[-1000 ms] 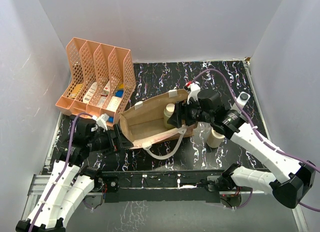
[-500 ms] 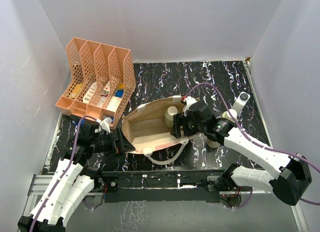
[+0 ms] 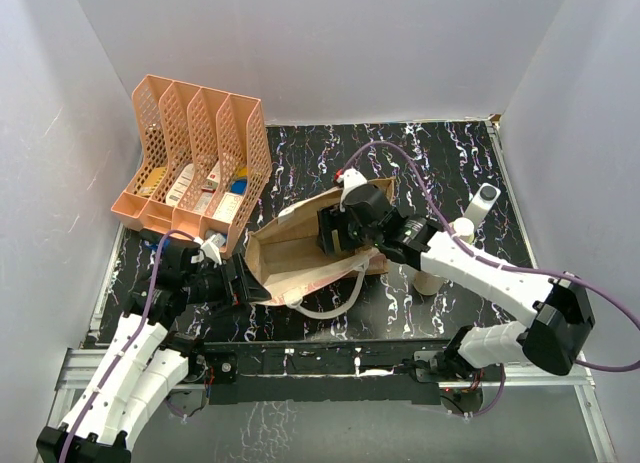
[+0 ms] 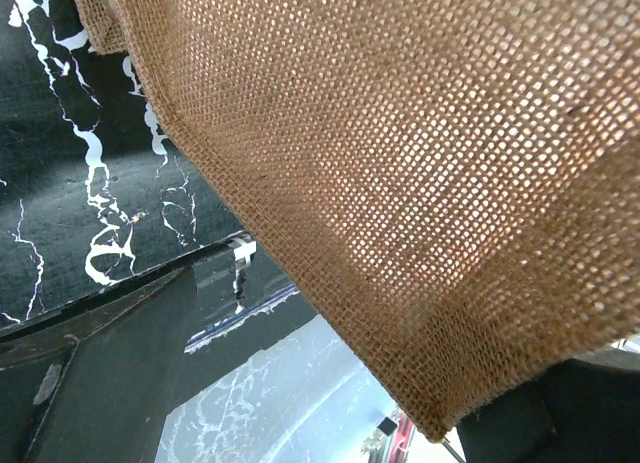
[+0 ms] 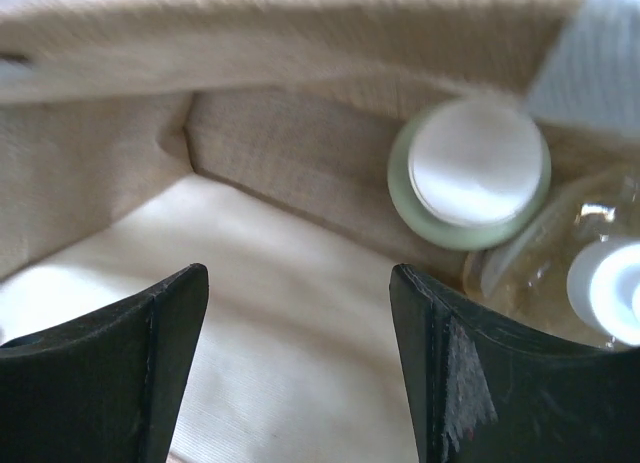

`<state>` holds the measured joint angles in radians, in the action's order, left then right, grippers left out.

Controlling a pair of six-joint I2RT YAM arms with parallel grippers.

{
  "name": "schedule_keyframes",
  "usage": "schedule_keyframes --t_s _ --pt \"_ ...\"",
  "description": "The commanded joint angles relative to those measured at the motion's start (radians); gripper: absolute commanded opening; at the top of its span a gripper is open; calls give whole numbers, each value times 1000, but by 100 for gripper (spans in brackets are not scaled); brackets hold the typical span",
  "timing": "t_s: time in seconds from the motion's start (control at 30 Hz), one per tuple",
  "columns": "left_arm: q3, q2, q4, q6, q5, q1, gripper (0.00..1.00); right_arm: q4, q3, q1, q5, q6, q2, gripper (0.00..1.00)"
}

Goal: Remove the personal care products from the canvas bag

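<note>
Evidently the right gripper (image 5: 300,283) hangs open and empty inside the canvas bag (image 3: 290,253), just short of a white-capped bottle (image 5: 470,173) and a clear bottle (image 5: 600,283) in its end corner, while the left gripper (image 3: 245,281), jaws apart, straddles the bag's opposite end, seemingly to steady it.

The canvas bag (image 3: 290,255) sat mid-desk (image 3: 330,153), with the rack (image 3: 195,158) behind it to the left. In a corner inside the bag, a first bottle (image 5: 468,173) stood just beside a second bottle (image 5: 590,283). On the desk right of the bag, a far bottle (image 3: 483,203) stood behind a near bottle (image 3: 430,280).
</note>
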<state>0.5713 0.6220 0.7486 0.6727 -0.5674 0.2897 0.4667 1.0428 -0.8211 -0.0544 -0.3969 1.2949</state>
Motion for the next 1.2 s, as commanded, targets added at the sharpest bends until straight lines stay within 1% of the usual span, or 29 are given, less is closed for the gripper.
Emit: schedule_keyframes --t_s 0.0,0.17,0.4,0.47,0.6,0.8,1.07,1.1,1.13,1.17 --pt "-10 -9 14 -13 -17 0 94 -16 121 -35 -143 27 29 76" --pt "1 5 -11 -14 -8 1 94 40 183 -47 -275 57 61 75" --pt "16 5 14 -37 1 1 94 21 206 -47 -378 78 126 75" --pt "19 0 15 -33 2 0 94 35 214 -47 -423 57 156 71" --pt "25 -3 14 -31 4 0 94 45 208 -47 -487 26 198 69" --pt "24 2 10 -30 7 0 94 61 198 -47 -538 -18 245 68" --pt "27 18 11 -31 14 0 94 37 198 -47 -551 -54 309 68" --pt "31 18 13 -32 17 0 94 35 195 -47 -555 -57 313 65" --pt "32 18 16 -33 20 1 94 32 192 -47 -559 -62 318 60" --pt "33 18 18 -35 23 1 94 26 187 -47 -561 -64 320 57"
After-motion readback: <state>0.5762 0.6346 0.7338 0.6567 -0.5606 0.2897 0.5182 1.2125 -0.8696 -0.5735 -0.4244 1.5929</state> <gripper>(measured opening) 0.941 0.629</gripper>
